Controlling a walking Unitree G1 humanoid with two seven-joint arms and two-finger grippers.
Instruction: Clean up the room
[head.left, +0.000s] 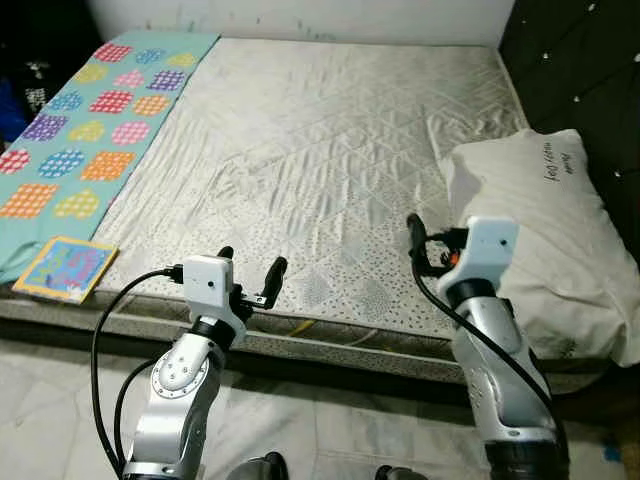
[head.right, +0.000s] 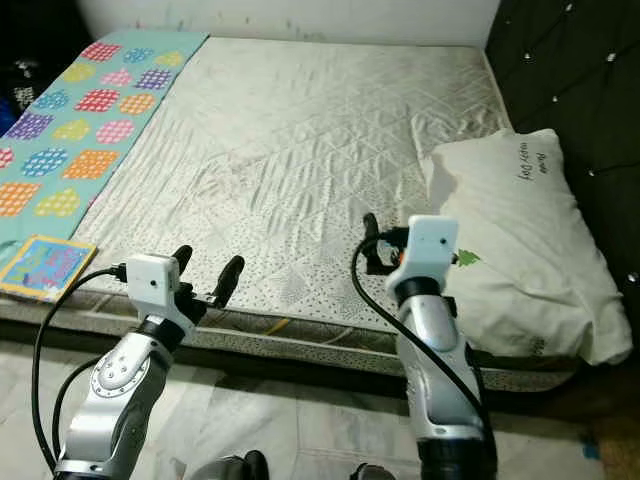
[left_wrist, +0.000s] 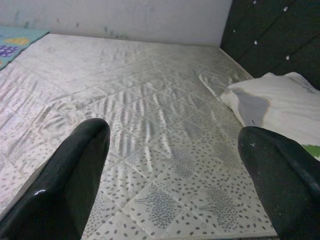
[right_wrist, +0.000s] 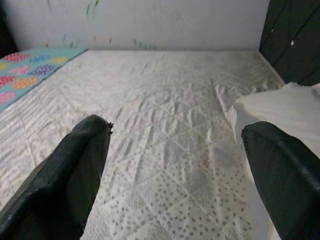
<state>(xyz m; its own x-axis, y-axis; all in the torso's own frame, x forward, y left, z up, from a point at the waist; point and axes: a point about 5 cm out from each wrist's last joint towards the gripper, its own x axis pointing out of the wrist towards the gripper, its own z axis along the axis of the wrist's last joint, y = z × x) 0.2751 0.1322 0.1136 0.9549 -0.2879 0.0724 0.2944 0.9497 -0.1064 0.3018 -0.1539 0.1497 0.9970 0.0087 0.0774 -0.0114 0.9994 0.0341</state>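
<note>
Left eye view had both claws spread apart and empty, left gripper (head.left: 250, 268) and right gripper (head.left: 428, 243) over the bed's near edge. Looked like the approach step; next probably grabbing the pillow (head.left: 560, 230) at the right edge.

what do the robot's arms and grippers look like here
Both arms are silver metal with round jointed segments. Each ends in a white boxy wrist block, with looping black cables. The left gripper and right gripper each have two long black fingers.

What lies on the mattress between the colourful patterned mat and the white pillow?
Nothing lies there: in the left eye view, only bare quilted mattress stretches from the patterned mat to the pillow.
</note>
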